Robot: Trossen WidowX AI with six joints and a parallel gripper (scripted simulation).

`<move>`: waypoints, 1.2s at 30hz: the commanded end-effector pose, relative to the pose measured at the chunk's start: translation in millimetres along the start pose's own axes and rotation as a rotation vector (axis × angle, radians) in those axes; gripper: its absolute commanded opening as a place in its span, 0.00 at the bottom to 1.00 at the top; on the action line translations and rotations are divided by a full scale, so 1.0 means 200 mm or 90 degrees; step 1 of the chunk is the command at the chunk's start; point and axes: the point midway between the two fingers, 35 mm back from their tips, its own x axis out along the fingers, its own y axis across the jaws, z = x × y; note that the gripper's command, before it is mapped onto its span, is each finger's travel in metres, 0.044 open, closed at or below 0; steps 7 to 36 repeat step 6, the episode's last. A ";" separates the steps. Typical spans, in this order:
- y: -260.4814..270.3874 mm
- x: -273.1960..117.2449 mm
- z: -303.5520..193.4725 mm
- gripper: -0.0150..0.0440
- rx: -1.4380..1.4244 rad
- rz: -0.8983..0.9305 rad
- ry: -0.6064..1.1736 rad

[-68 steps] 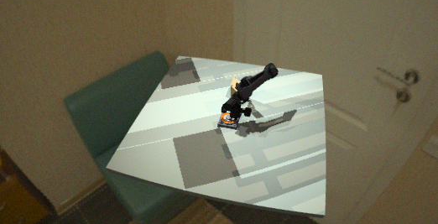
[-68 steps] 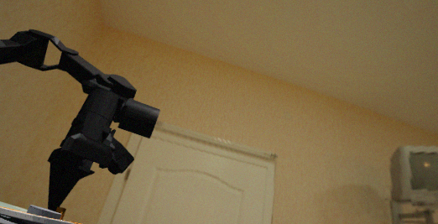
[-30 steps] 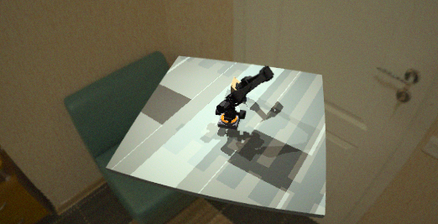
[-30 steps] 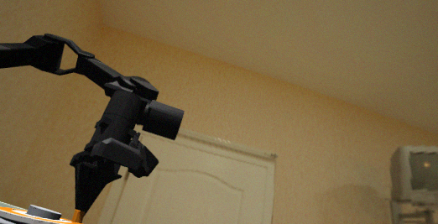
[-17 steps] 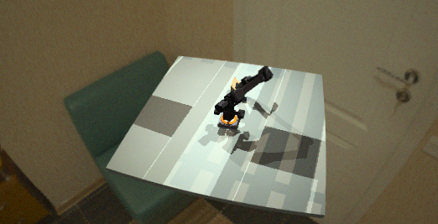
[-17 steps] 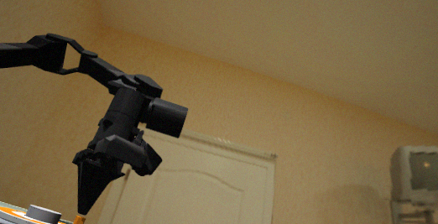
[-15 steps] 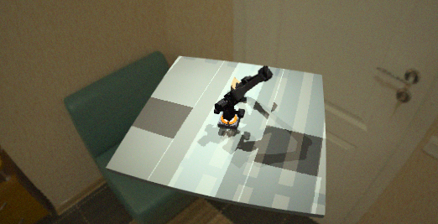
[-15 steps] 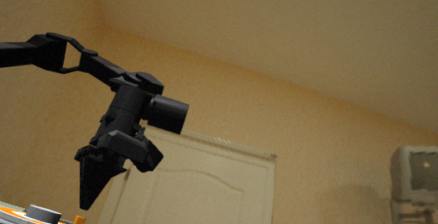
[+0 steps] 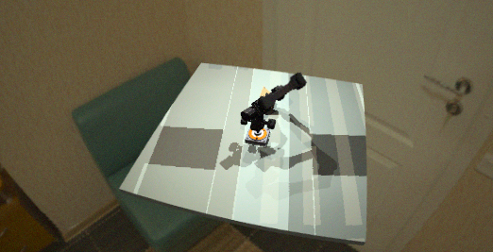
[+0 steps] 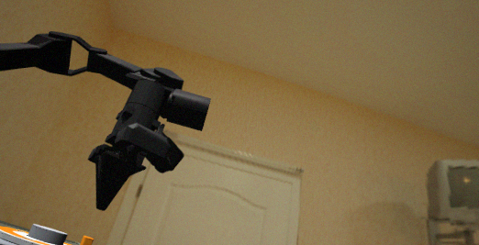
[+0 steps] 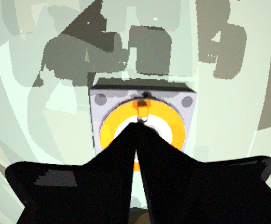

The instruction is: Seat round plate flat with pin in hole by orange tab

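Observation:
The round orange-and-white plate (image 9: 258, 138) (image 10: 9, 230) (image 11: 110, 131) sits on the square grey base (image 9: 249, 142) (image 11: 97, 119). The orange tab (image 10: 86, 240) (image 11: 143, 107) stands up near the plate's rim, at the upper middle in the wrist view. A small pale spot lies just below it there; whether it is the pin or the hole I cannot tell. The grey post (image 10: 48, 235) rises through the plate. My gripper (image 9: 257, 129) (image 10: 104, 207) (image 11: 137, 125) is shut and empty, above the plate and apart from it. Whether the plate lies flat is unclear; only part shows in the exterior view.
The base stands on a pale table (image 9: 179, 182) with patches of shadow. A small orange-tan piece (image 9: 264, 91) shows behind the arm. A green chair (image 9: 109, 121) is beside the table's left edge, and a door is behind it.

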 end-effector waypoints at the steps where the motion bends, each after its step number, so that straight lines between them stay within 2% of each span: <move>1: 0.00 0.00 0.00 0.25 0.002 0.000 -0.001; 36: 0.00 0.00 0.00 0.25 0.002 0.000 -0.001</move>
